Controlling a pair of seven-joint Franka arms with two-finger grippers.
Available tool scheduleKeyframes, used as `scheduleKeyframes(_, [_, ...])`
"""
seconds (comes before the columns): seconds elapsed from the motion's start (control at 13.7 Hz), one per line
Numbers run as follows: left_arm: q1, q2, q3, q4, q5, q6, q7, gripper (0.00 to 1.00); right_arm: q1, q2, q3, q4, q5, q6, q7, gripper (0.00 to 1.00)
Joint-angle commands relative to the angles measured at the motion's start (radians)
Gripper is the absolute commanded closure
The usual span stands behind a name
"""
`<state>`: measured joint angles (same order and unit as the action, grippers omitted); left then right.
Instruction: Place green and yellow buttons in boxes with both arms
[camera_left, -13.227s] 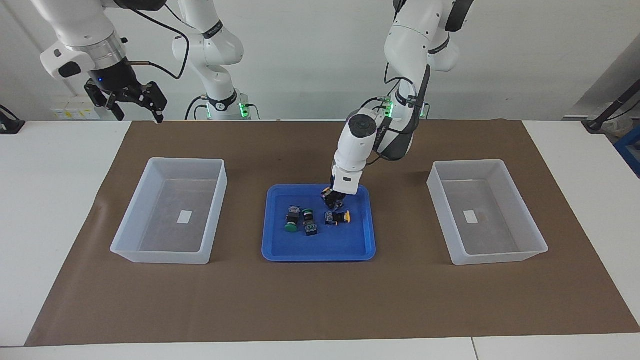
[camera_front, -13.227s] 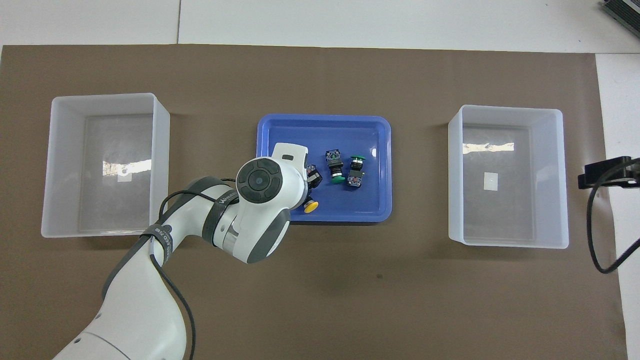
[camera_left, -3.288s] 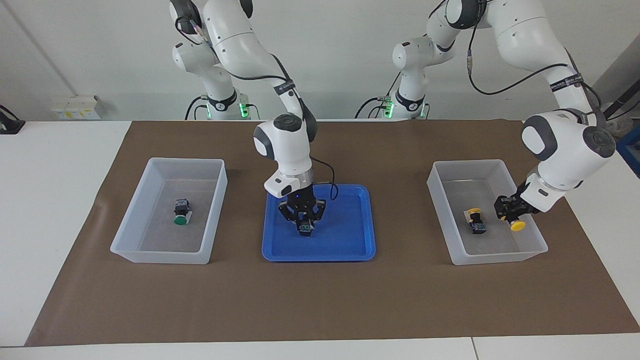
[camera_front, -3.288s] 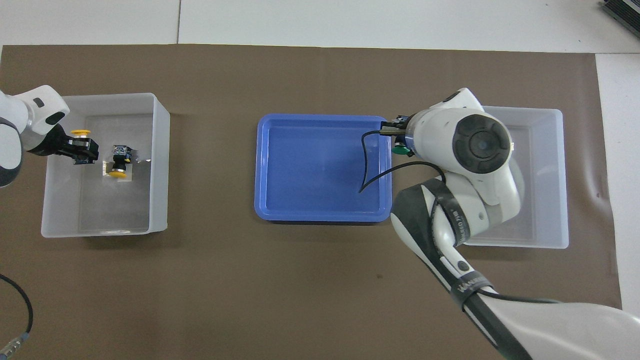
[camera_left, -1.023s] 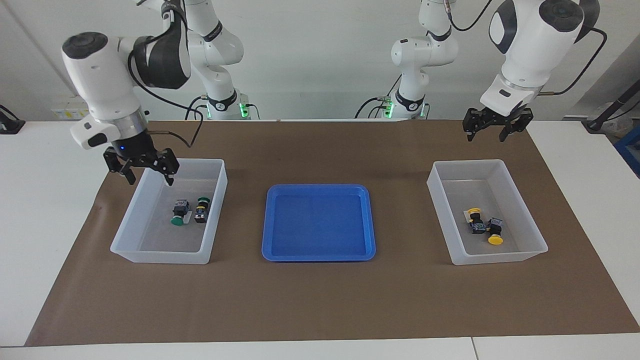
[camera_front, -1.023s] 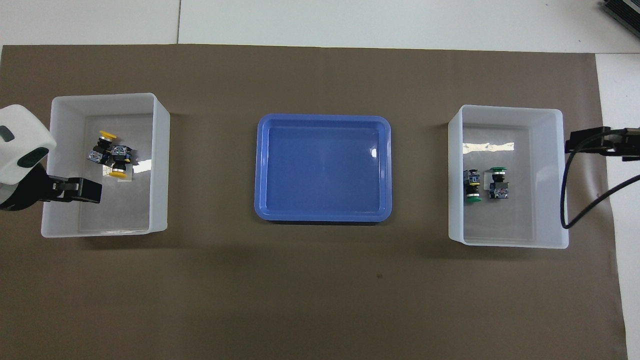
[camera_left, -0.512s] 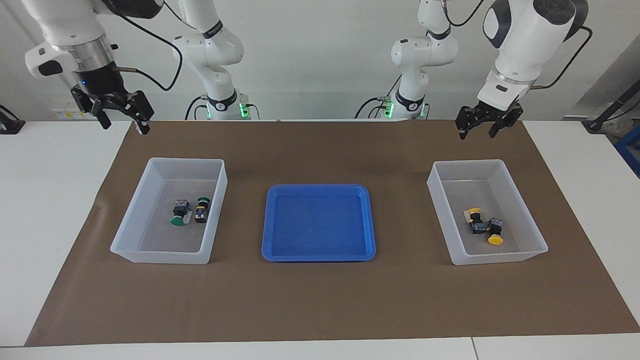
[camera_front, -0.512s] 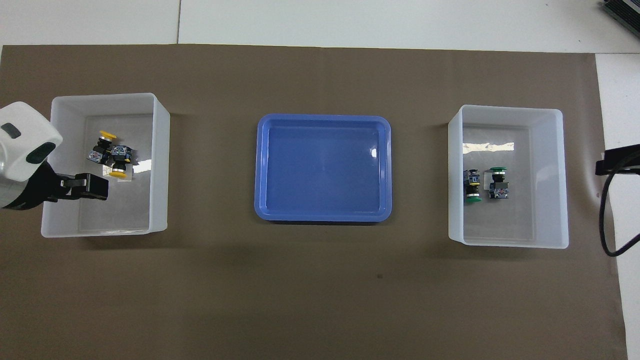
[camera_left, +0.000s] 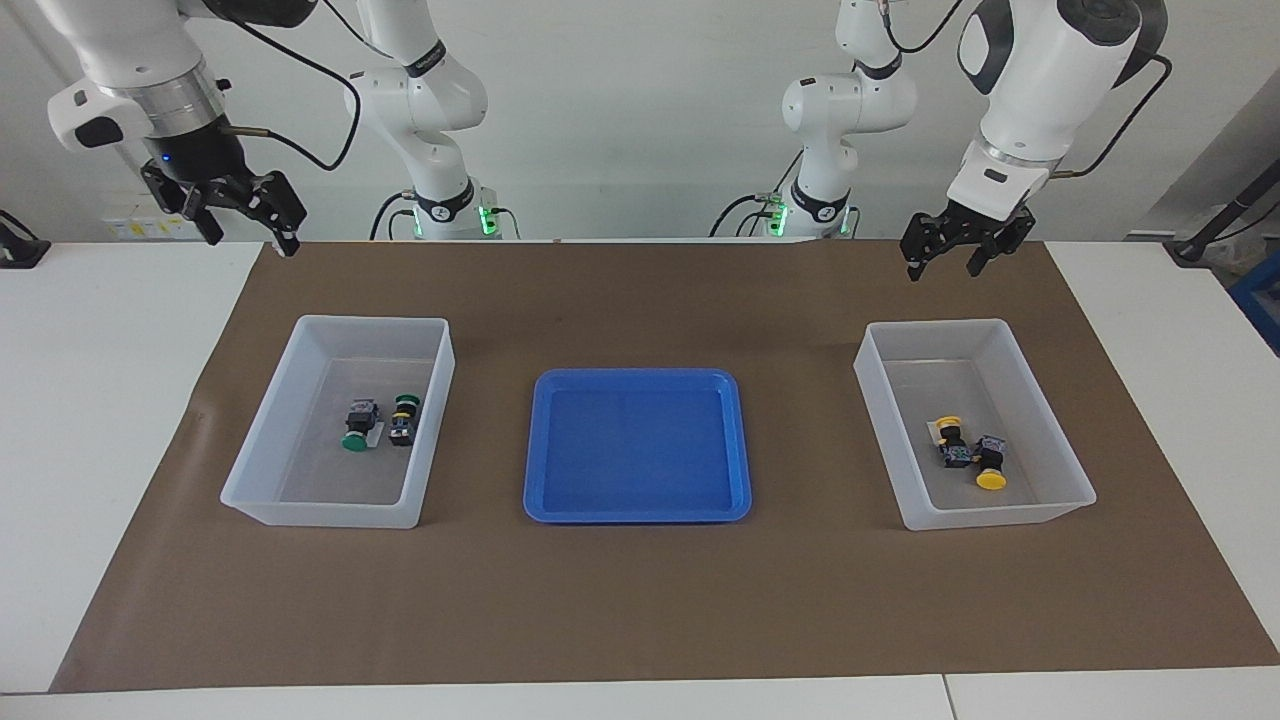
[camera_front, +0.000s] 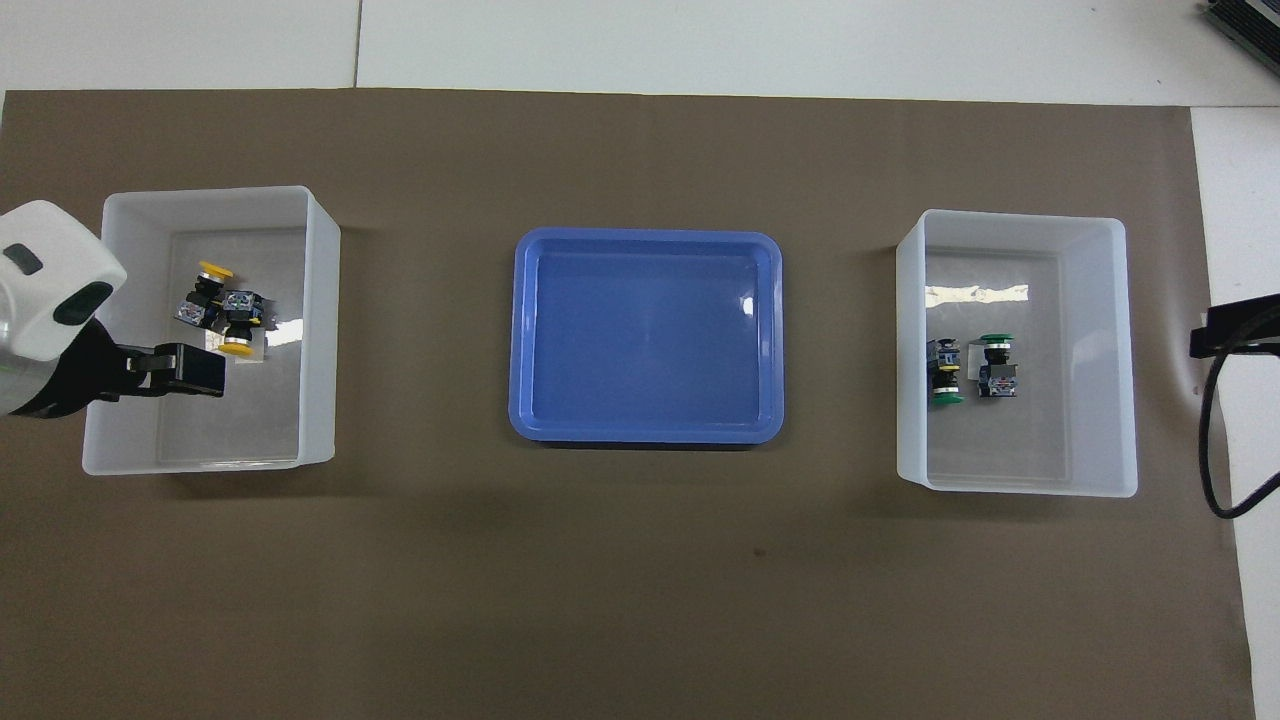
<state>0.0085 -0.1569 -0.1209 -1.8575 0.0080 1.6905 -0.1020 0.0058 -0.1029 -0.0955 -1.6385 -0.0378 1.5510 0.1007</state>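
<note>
Green buttons (camera_left: 377, 424) in box (camera_left: 300, 500) at right arm's end; yellow buttons (camera_left: 968, 456) in box (camera_left: 1050, 500) at left arm's end. Left gripper (camera_left: 945, 260) and right gripper (camera_left: 245, 235) raised, agape, holding nothing. Blue tray (camera_left: 640, 510) between boxes.

Two green buttons (camera_left: 378, 424) lie on their sides, just beside each other, in the translucent white box (camera_left: 300, 420) toward the right arm's end. Two yellow buttons (camera_left: 968, 455) lie likewise, touching, in the matching box (camera_left: 1040, 400) toward the left arm's end.
</note>
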Motion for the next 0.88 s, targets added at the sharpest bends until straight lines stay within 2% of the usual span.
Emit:
scheduleKeyframes(0.0, [-0.002,-0.016,0.006,-0.012,-0.020,0.011,-0.007,0.04,0.025,0.015,-0.027,0.043,0.006,-0.061,-0.027,0.00])
scheduleKeyframes(0.07, [-0.007,-0.018,0.006,-0.012,-0.020,0.006,-0.008,0.00,0.023,0.015,-0.027,0.043,0.016,-0.071,-0.024,0.00])
scheduleKeyframes(0.8, [0.004,-0.021,0.009,-0.019,-0.019,-0.005,-0.005,0.00,0.016,0.002,-0.026,0.006,0.016,-0.022,-0.022,0.00])
